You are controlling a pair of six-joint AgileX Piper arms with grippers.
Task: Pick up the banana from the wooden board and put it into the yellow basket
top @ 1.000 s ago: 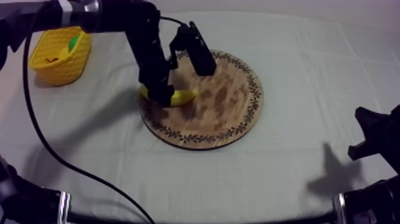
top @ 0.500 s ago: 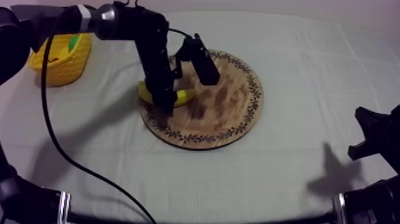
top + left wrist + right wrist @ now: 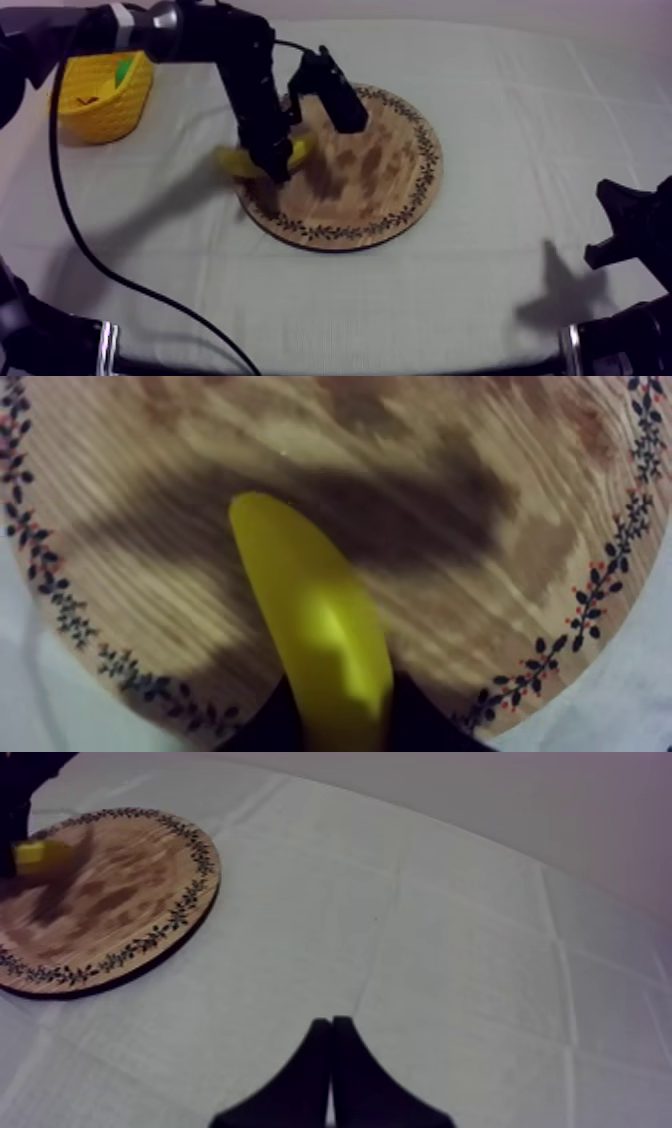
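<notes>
Banana clamped near its middle in the closed left end effector, over the wooden board rim nearest the yellow basket; judged light, stiff, smooth-skinned, so mid-body hold suits.

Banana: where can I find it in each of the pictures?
Top view: the banana is in the left gripper, at the left edge of the wooden board.
Left wrist view: the banana is held by that gripper, over the wooden board.
Right wrist view: a yellow bit of the banana is beside the black left arm, over the wooden board.
Shared landmark: the board's patterned rim.
</notes>
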